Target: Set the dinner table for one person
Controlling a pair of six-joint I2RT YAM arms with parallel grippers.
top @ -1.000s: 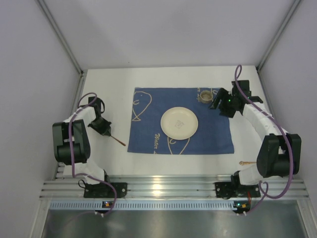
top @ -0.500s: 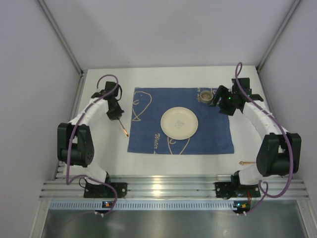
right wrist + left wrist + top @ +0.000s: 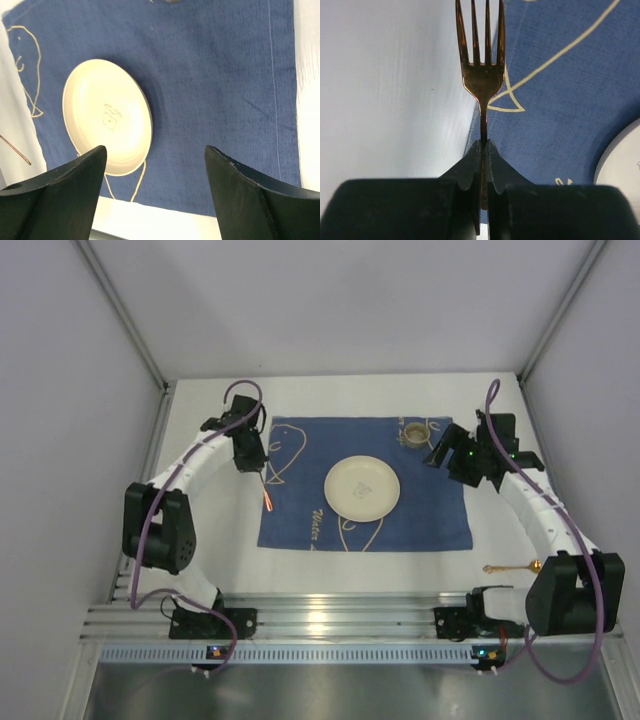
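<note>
The white table (image 3: 330, 395) fills the whole floor of the booth, both arms bolted at its near edge. A blue mat (image 3: 430, 515) lies in the middle of it with a cream plate (image 3: 362, 487) at its centre and a small cup (image 3: 415, 432) at its far edge. The left tool (image 3: 483, 150) is clamped tight on the handle of a coppery fork (image 3: 481, 75), whose tines point away from it, over the mat's left edge; I cannot tell whether it touches the cloth. The right tool (image 3: 155, 150) hangs just right of the cup, its fingers well apart with nothing between them. A spoon (image 3: 512, 567) lies on the bare table off the mat's near right corner, close to the right arm's base.
</note>
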